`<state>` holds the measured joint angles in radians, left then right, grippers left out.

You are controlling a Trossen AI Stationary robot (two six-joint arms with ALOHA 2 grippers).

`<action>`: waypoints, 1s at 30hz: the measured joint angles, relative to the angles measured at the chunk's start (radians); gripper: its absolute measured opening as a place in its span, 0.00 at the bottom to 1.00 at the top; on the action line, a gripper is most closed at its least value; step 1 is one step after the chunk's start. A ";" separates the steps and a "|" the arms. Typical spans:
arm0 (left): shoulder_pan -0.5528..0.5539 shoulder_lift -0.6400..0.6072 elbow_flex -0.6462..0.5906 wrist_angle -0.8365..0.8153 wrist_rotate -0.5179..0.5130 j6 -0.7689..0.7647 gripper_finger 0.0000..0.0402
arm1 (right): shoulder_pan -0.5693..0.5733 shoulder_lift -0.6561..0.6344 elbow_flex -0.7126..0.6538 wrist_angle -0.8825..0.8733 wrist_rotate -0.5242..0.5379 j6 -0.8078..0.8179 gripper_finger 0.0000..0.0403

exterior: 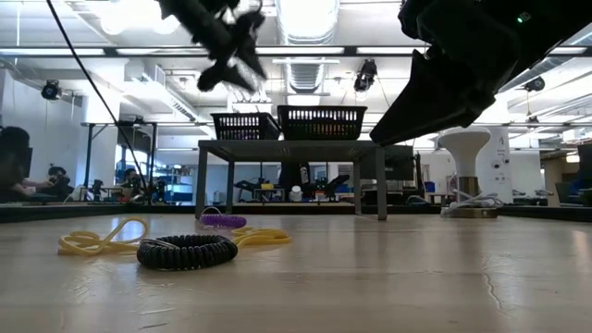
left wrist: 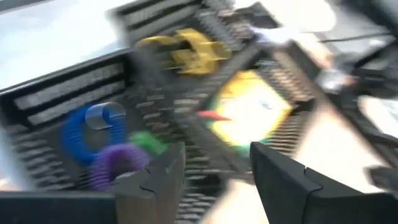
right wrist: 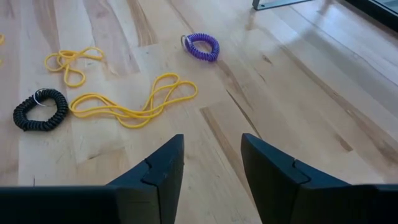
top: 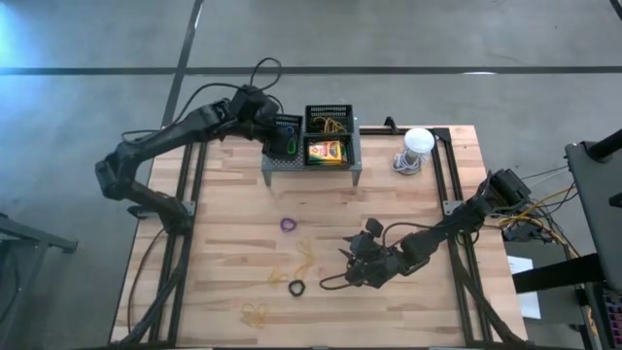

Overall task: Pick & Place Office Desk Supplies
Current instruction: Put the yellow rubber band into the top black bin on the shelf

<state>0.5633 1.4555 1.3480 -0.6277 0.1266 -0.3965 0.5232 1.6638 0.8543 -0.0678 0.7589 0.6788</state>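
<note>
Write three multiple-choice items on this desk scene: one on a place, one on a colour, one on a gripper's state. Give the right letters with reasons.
1. Where is the left gripper?
A. over the rack's left basket
B. beside the white-domed object
C. on the bare table

2. What colour is the coiled loop band lying nearest the rack on the table?
A. red
B. purple
C. white

3. How are the right gripper's fingers?
A. shut on a crayon box
B. shut on a rubber band
C. open, holding nothing

Answers: 1 A, the high view shows it above that basket. 2 B, the right wrist view shows a purple coil. 3 C, bare wood shows between the fingers.
</note>
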 joint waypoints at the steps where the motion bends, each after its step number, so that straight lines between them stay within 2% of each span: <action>1: -0.014 0.000 0.018 0.000 0.025 0.000 0.47 | 0.000 0.000 0.000 0.000 0.000 0.000 0.38; 4: -0.086 0.000 0.075 -0.016 0.071 0.028 0.45 | 0.000 0.000 0.000 0.000 0.000 0.002 0.38; 8: -0.269 -0.002 0.133 -0.073 0.034 0.086 0.42 | 0.000 0.000 0.000 0.011 0.000 0.014 0.39; 11: -0.461 -0.002 0.129 -0.107 -0.080 0.108 0.40 | 0.000 0.000 0.000 0.036 0.000 0.017 0.38; 14: -0.676 -0.001 0.085 -0.104 -0.286 0.109 0.39 | -0.001 0.004 0.000 0.071 0.000 0.016 0.37; 18: -0.964 0.002 -0.039 -0.060 -0.623 0.090 0.39 | -0.001 0.031 -0.002 0.114 0.000 0.001 0.36; 21: -1.148 0.002 -0.175 0.043 -0.814 0.024 0.39 | -0.001 0.057 -0.001 0.136 0.000 -0.003 0.36; 23: -1.247 0.002 -0.284 0.153 -0.871 -0.026 0.39 | -0.003 0.075 0.000 0.157 0.000 -0.020 0.36; 25: -1.323 0.002 -0.391 0.292 -0.875 -0.063 0.39 | -0.004 0.088 0.000 0.177 0.000 -0.042 0.36; 30: -1.428 0.021 -0.610 0.655 -0.884 -0.179 0.39 | -0.012 0.100 0.000 0.225 0.000 -0.079 0.35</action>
<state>-0.8645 1.4768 0.7375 0.0276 -0.7573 -0.5753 0.5112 1.7634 0.8546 0.1573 0.7586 0.5999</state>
